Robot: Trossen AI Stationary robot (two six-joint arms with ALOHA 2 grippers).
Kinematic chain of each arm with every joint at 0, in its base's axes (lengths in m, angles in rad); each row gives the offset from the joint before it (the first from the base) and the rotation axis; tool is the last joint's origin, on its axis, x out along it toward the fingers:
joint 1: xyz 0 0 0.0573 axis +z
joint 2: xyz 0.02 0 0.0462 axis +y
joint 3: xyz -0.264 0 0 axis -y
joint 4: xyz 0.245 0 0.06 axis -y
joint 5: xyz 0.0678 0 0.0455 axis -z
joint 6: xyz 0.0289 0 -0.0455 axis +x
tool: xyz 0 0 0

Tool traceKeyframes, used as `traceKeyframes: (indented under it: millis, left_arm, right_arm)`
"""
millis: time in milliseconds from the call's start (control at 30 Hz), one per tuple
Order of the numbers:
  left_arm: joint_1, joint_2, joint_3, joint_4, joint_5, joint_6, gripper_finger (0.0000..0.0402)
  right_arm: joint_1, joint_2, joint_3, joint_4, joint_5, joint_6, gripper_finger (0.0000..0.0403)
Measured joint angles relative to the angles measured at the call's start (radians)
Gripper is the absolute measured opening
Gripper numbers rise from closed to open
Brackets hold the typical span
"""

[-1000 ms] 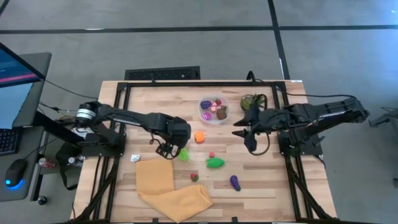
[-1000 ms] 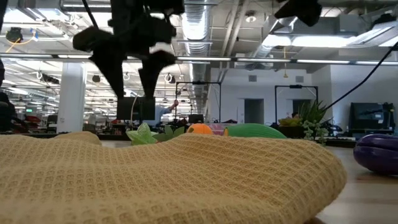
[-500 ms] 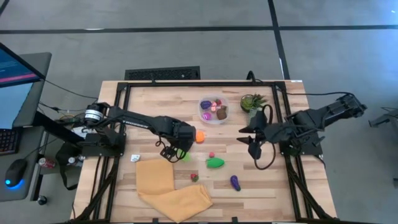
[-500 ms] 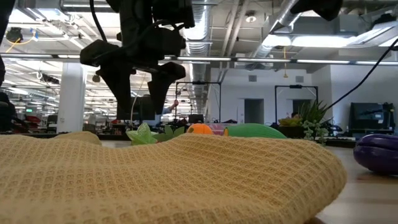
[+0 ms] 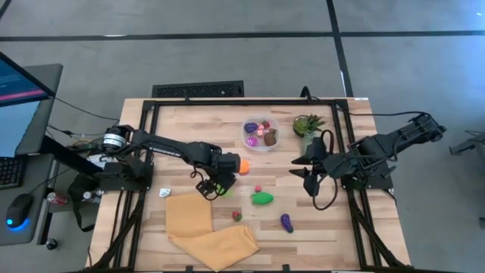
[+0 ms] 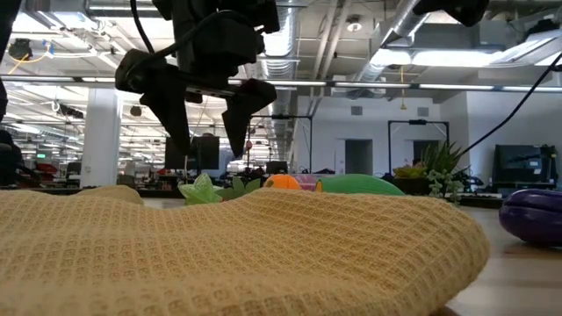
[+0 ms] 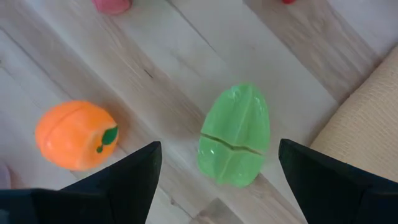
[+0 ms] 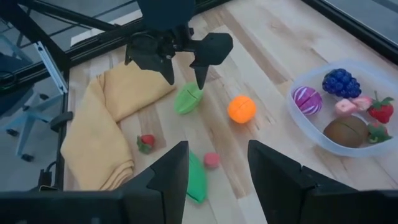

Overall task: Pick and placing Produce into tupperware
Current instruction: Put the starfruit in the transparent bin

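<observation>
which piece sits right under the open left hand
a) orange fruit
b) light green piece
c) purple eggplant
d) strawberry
b: in the left wrist view the light green piece lies between the open left hand's fingers, with the orange fruit off to one side.

Even, bright light is cast from overhead; in the low view, ceiling strip lights (image 6: 457, 86) are seen glowing white with mild glare. Only soft, short shadows are thrown on the wooden table (image 5: 189, 121). The yellow cloth (image 6: 237, 254) close to the low camera is rendered sharp, while the room behind is softened. In the left wrist view, the 2 dark fingers (image 7: 118, 180) are clearly outlined.
</observation>
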Motion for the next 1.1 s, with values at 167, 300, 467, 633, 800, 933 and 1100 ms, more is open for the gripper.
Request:
traceKeyframes:
  millis: [167, 300, 467, 633, 800, 933, 1100]
  left_arm:
    - [0.000, 0.000, 0.000, 0.027, 0.000, 0.011, 0.0327]
    - [0.000, 0.000, 0.000, 0.044, -0.005, 0.011, 0.0345]
    - [0.001, 0.021, 0.001, 0.047, 0.003, 0.014, 0.0360]
    - [-0.004, 0.073, 0.001, 0.039, 0.002, 0.014, 0.0362]
    - [-0.003, 0.108, 0.004, 0.050, -0.010, 0.000, 0.0362]
    - [-0.003, 0.146, 0.004, 0.049, 0.023, -0.011, 0.0362]
    - [-0.005, 0.182, 0.003, 0.047, 0.044, -0.052, 0.0362]
  right_arm:
    - [0.000, 0.000, 0.000, 0.000, 0.000, 0.005, 0.0186]
    - [0.000, 0.000, 0.000, 0.000, 0.000, 0.005, 0.0184]
    - [0.000, 0.000, 0.000, 0.000, 0.001, 0.005, 0.0182]
    - [0.000, 0.001, 0.000, 0.002, 0.002, 0.005, 0.0182]
    - [0.000, 0.000, 0.000, 0.000, 0.002, 0.013, 0.0180]
    - [0.000, 0.000, 0.000, 0.001, 0.002, 0.014, 0.0180]
    - [0.000, 0.001, 0.000, 0.001, 0.002, 0.014, 0.0177]
